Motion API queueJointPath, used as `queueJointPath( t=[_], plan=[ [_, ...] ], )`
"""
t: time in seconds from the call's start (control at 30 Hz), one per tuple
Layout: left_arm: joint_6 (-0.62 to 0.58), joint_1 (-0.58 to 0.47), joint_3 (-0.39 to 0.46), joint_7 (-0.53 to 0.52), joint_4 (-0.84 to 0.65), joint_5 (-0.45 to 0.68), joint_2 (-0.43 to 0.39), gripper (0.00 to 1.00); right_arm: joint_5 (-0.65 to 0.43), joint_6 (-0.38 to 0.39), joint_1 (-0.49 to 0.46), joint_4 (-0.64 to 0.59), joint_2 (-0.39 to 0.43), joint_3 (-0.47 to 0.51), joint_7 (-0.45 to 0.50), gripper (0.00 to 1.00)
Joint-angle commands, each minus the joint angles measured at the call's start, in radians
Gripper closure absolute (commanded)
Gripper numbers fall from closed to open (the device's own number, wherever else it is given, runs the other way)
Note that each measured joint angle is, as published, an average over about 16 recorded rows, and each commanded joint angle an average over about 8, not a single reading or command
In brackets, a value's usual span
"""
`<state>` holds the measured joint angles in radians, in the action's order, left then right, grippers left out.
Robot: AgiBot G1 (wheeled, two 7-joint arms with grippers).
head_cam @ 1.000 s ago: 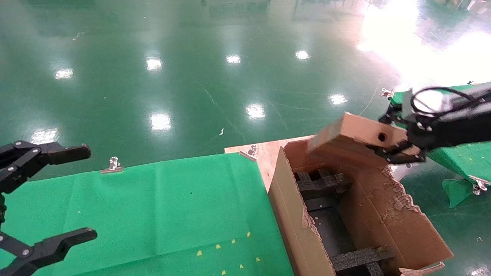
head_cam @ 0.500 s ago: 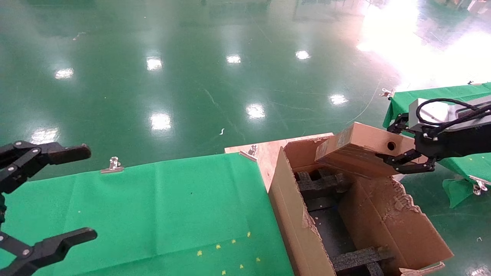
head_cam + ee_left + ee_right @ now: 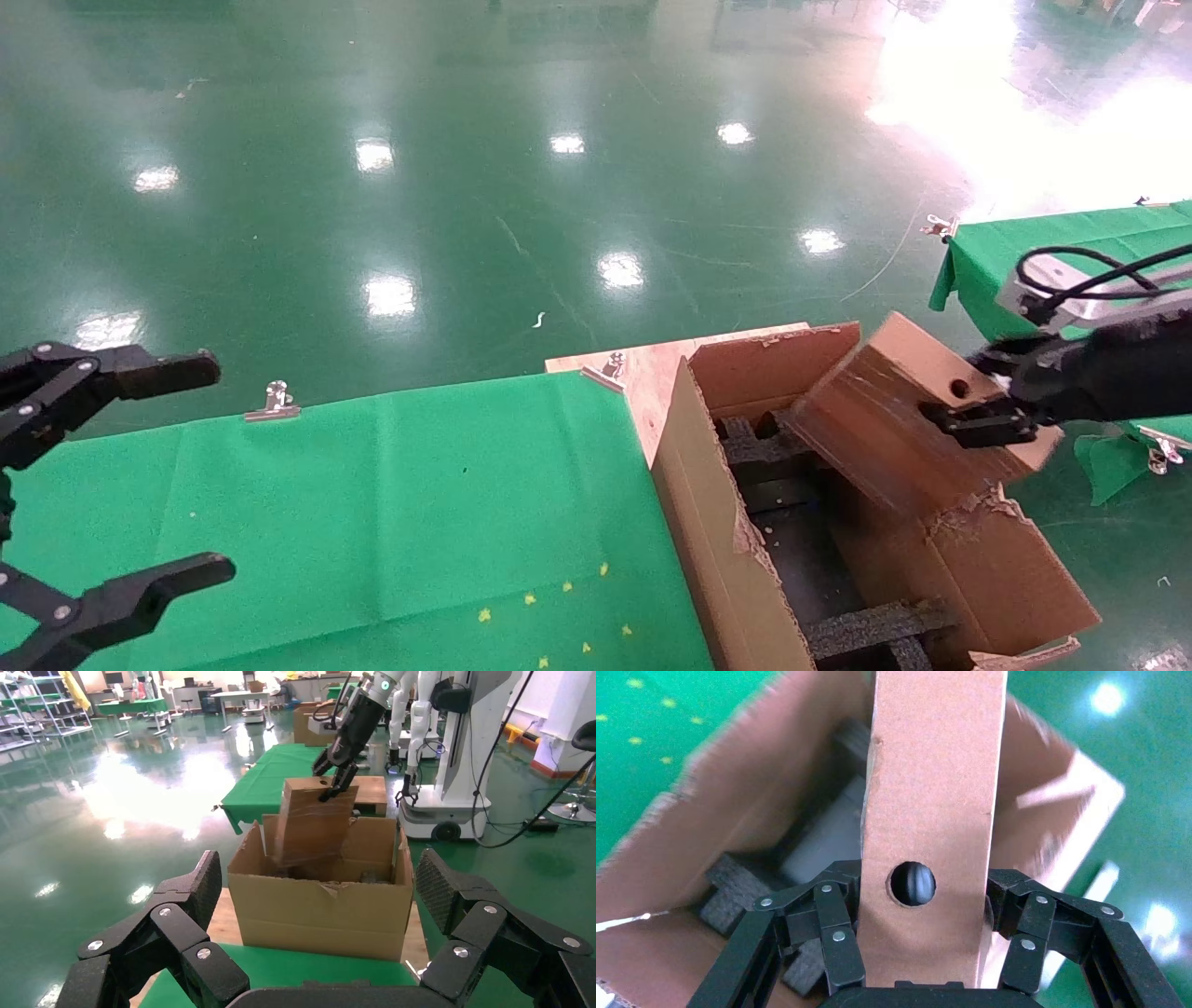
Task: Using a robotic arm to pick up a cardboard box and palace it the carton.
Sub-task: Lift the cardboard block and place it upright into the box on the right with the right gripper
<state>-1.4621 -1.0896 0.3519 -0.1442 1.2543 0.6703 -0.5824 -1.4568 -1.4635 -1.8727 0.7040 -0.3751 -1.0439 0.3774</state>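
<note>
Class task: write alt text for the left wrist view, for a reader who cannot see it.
The right end effector grips a tilted box, lowering it into an open carton. The left end effector, open, frames the foreground.

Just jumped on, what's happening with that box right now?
The right gripper is shut on the cardboard box, holding it tilted with its lower end dipping into the open carton, above the black foam inserts. It isn't released yet. The left gripper hangs open over the green cloth, idle.
</note>
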Motion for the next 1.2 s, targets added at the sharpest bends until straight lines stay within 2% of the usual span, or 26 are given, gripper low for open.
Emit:
queueJointPath(
  t=[0.03,0.13,0.23,0.57,0.93,1.2],
  plan=[
    [0.000,0.000,0.000,0.000,0.000,0.000,0.000,0.00,-0.016,0.024,0.013,0.009,0.010,-0.008,0.078,1.00],
    [0.000,0.000,0.000,0.000,0.000,0.000,0.000,0.00,-0.017,0.056,0.034,0.024,0.025,-0.013,0.202,1.00],
    [0.000,0.000,0.000,0.000,0.000,0.000,0.000,0.00,-0.007,0.074,0.053,0.038,0.035,-0.014,0.287,1.00],
    [0.000,0.000,0.000,0.000,0.000,0.000,0.000,0.00,0.001,0.093,0.066,0.029,0.035,-0.016,0.336,1.00],
    [0.000,0.000,0.000,0.000,0.000,0.000,0.000,0.00,-0.027,0.154,0.119,0.030,0.015,-0.046,0.560,1.00],
    [0.000,0.000,0.000,0.000,0.000,0.000,0.000,0.00,-0.058,0.200,0.159,0.089,0.031,-0.067,0.652,1.00]
  ],
)
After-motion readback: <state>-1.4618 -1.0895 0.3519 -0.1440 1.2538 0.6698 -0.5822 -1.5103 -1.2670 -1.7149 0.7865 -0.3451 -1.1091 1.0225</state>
